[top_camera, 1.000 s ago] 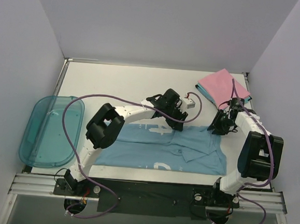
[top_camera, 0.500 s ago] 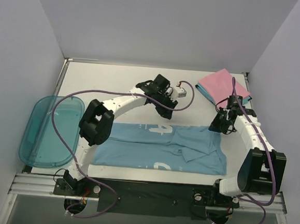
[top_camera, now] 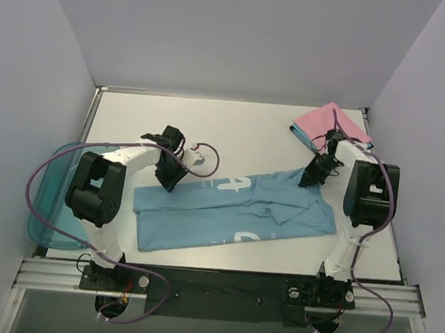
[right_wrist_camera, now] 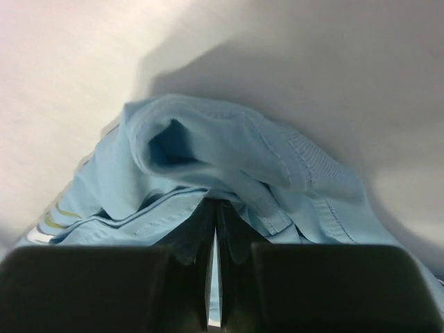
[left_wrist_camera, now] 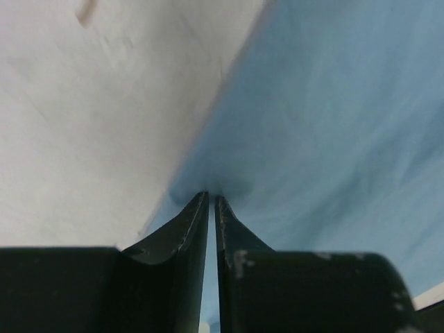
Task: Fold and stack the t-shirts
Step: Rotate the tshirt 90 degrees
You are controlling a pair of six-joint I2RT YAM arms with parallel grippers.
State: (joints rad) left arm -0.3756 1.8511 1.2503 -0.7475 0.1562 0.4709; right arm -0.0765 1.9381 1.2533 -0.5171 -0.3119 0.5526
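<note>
Far out to the left of the left jaws, at the edge of the table point(top_camera: 241, 129): a translucent teal bin point(top_camera: 65, 200), well apart from the cloth. At the left gripper point(top_camera: 167, 181): jaws closed to a hairline slit, pinching the far edge of the light blue t-shirt point(top_camera: 234, 214) near its left corner. In the left wrist view, cloth dimpled right at the fingertips point(left_wrist_camera: 189, 220), with bare white surface to their left and smooth blue spreading ahead and to their right. Between the two pairs of jaws: the shirt spread flat but slanted, left end nearer the arm bases, right end farther off. White lettering print point(top_camera: 235, 184) just right of the left jaws, more of it closer to the bases. At the right gripper point(top_camera: 309, 179): jaws likewise nearly together, clamped on the shirt's far right corner. In the right wrist view, a bunched hump of blue hem and seam directly above the fingertips, yellow-green and white striping low to their left, bare table beyond. Past the right jaws, toward the far right corner: a folded pink t-shirt point(top_camera: 330, 122) lying on a folded teal t-shirt point(top_camera: 298, 134), only a thin teal border visible, near the jaws yet apart from the blue cloth.
</note>
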